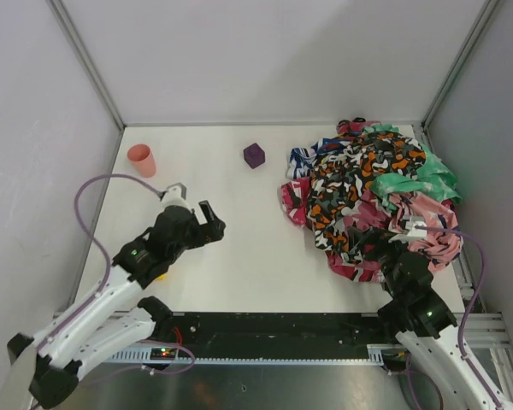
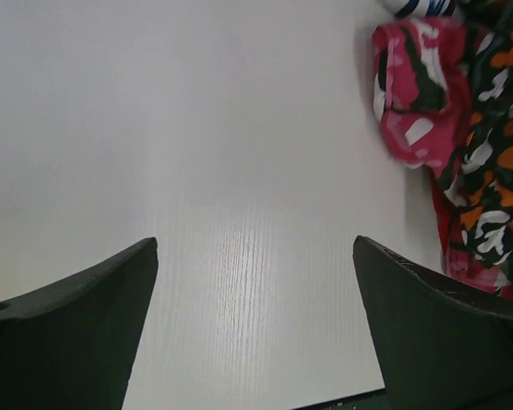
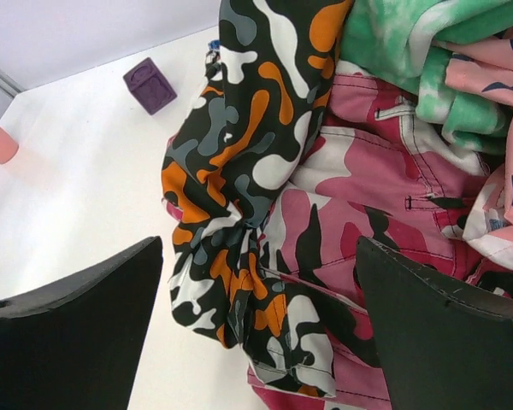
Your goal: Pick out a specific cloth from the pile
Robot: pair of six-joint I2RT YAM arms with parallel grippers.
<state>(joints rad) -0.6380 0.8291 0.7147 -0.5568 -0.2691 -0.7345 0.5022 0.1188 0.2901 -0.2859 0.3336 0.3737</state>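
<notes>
Currently both claws are released, jaws wide, nothing held. Left claw (image 1: 212, 219) hovers over bare surface (image 1: 239, 256) around 8 o'clock. Right claw (image 1: 386, 246) is at 5 o'clock, over the near edge of the pile (image 1: 368, 196), above the pink camouflage cloth (image 3: 350, 213) and orange-black-white cloth (image 3: 239, 145). Pile fills 2 to 4 o'clock. Red cloth (image 2: 440, 231): only a plain red sliver shows, under the orange-black-white cloth at the pile's 9 o'clock edge; rest hidden. Purple cube (image 1: 254, 155) at 12, pink cup (image 1: 141, 160) at 10.
</notes>
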